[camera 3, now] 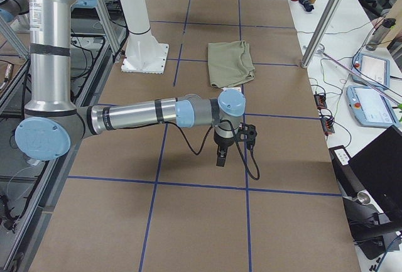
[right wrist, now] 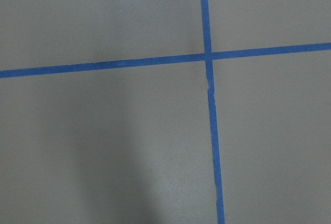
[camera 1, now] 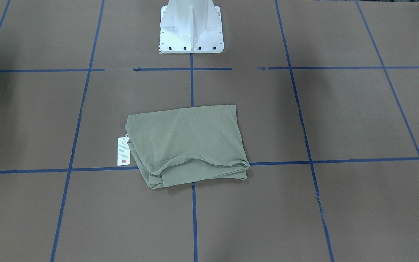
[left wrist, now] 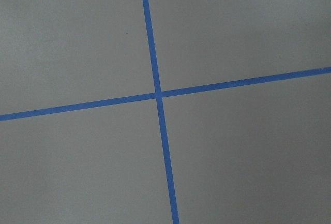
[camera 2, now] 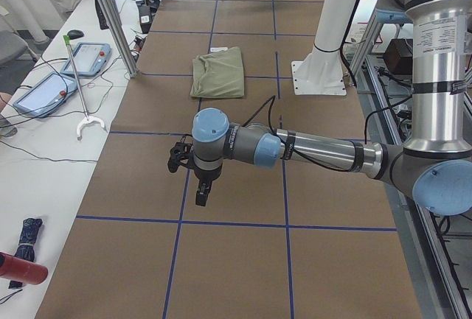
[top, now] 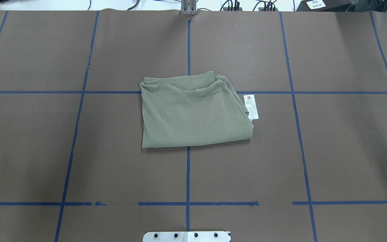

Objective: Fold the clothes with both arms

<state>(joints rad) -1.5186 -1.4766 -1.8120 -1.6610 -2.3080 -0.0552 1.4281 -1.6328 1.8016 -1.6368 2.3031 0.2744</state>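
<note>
The clothes are one sage-green shirt (top: 193, 114), folded into a rough rectangle at the table's middle, with loose folds along its far edge from the robot. It also shows in the front view (camera 1: 187, 143). A white hang tag (top: 251, 106) lies beside it on the robot's right. My left gripper (camera 2: 200, 200) hangs over bare table far off to the shirt's left, and my right gripper (camera 3: 220, 161) hangs far off to its right. Both show only in the side views, so I cannot tell whether they are open or shut. The wrist views show only table and tape.
The table is brown paper (top: 79, 151) with a blue tape grid. The white pedestal base (camera 1: 191, 27) stands behind the shirt. Tablets (camera 2: 85, 48) and cables lie on side benches. A white pole (camera 3: 326, 14) rises at the table's far edge.
</note>
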